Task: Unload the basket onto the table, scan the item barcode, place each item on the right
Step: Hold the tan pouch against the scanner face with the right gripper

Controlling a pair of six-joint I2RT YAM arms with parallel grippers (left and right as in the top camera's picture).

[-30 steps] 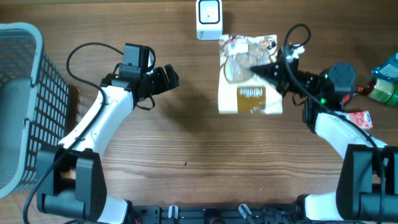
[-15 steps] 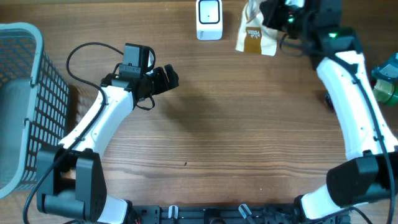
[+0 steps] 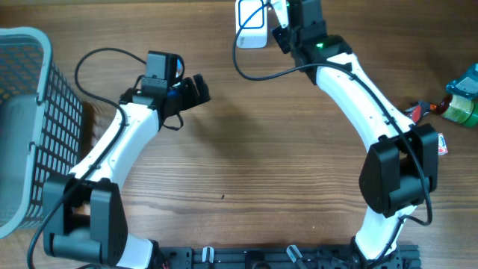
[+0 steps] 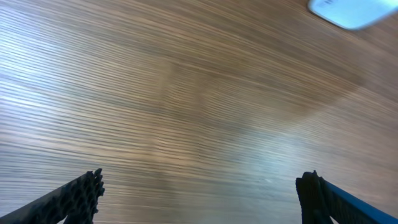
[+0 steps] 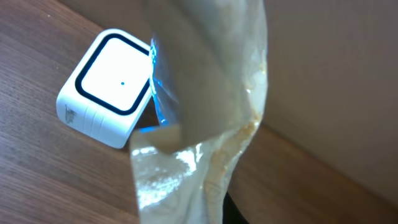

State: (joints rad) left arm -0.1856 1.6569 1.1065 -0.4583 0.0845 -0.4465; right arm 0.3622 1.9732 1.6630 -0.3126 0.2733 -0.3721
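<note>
A robot's right gripper (image 3: 290,22) reaches to the far edge of the table (image 3: 246,172) and holds a clear plastic bag (image 5: 211,106) just beside the white barcode scanner (image 5: 107,93). In the wrist view the bag hangs upright in the air and fills the middle of the frame. Its left edge overlaps the scanner's right side, and a blue glint runs down the film there.

The gripper's fingers are almost wholly hidden behind the bag, but they are pressed together, evidently pinching it near its lower edge. No barcode or label can be made out on the side that shows.

The bag looks light, thin and crinkly, with pale contents inside. It is likely to sag, twist and crease, and its glossy film may slip or throw glare at the scanner window. A pinch on a flat seam or corner, clear of the printed label, seems the soundest hold.

The left gripper (image 3: 200,88) hovers over bare wood well to the left, its fingers (image 4: 78,194) spread wide and holding nothing. A grey basket (image 3: 30,112) stands at the far left.
</note>
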